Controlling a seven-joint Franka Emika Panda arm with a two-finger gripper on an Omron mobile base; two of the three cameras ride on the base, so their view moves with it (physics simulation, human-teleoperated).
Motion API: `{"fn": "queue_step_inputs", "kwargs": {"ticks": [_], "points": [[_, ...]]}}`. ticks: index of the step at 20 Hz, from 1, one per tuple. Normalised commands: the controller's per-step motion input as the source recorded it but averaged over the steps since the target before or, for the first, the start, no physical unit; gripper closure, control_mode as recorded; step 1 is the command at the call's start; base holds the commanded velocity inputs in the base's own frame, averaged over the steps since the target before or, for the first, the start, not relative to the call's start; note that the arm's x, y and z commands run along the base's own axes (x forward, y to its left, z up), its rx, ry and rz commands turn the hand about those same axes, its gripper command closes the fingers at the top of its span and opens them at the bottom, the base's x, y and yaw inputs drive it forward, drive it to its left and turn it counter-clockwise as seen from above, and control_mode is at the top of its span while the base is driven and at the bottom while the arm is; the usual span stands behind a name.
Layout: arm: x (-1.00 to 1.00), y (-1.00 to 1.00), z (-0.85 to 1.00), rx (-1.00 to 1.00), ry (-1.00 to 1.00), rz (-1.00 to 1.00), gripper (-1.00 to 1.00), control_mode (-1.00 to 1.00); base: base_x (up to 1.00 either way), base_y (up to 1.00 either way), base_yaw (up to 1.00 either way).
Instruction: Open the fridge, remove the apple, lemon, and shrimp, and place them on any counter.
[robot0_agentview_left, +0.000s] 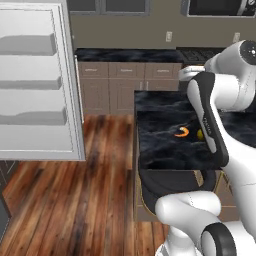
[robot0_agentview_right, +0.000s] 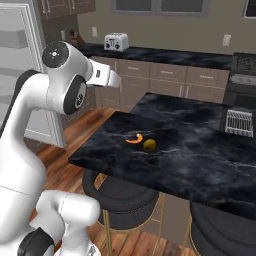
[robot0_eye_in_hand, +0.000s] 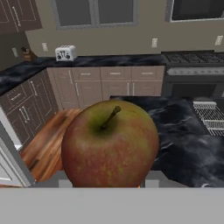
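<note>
I saw the fridge (robot0_agentview_left: 40, 80) door hanging open off to the claw's side, shelves bare. Ahead and below the claw lay the counter (robot0_agentview_right: 200, 145), where the lemon (robot0_agentview_right: 149, 145) and shrimp (robot0_agentview_right: 134, 139) sat close together, apparently already delivered. The claw (robot0_eye_in_hand: 107, 186) was clamped on the apple (robot0_eye_in_hand: 109, 142), carried for placing, I judged. The apple hid its fingertips.

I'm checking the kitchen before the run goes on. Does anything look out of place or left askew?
The fridge door stands wide open over the wooden floor. A shrimp and a lemon lie loose on the bare counter, close together. The apple sits upright at the gripper. Nothing looks spilled or damaged.
</note>
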Motion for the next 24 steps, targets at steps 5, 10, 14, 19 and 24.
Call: {"fn": "queue_step_inputs", "kwargs": {"ticks": [5,10,14,19,24], "points": [[0.0,0.0,0.0,0.0,0.0,0.0,1.0,1.0,0.49,-0.15,-0.13],[0.0,0.0,0.0,0.0,0.0,0.0,1.0,1.0,0.37,-0.04,-0.1],[0.14,-0.06,-0.08,0.0,0.05,-0.04,1.0,-1.0,0.13,-0.05,-0.04],[0.24,-0.07,-0.3,0.0,0.04,-0.08,1.0,-1.0,0.0,0.0,0.0],[0.29,-0.07,-0.42,0.01,0.05,-0.04,1.0,-1.0,0.0,0.0,0.0]]}}
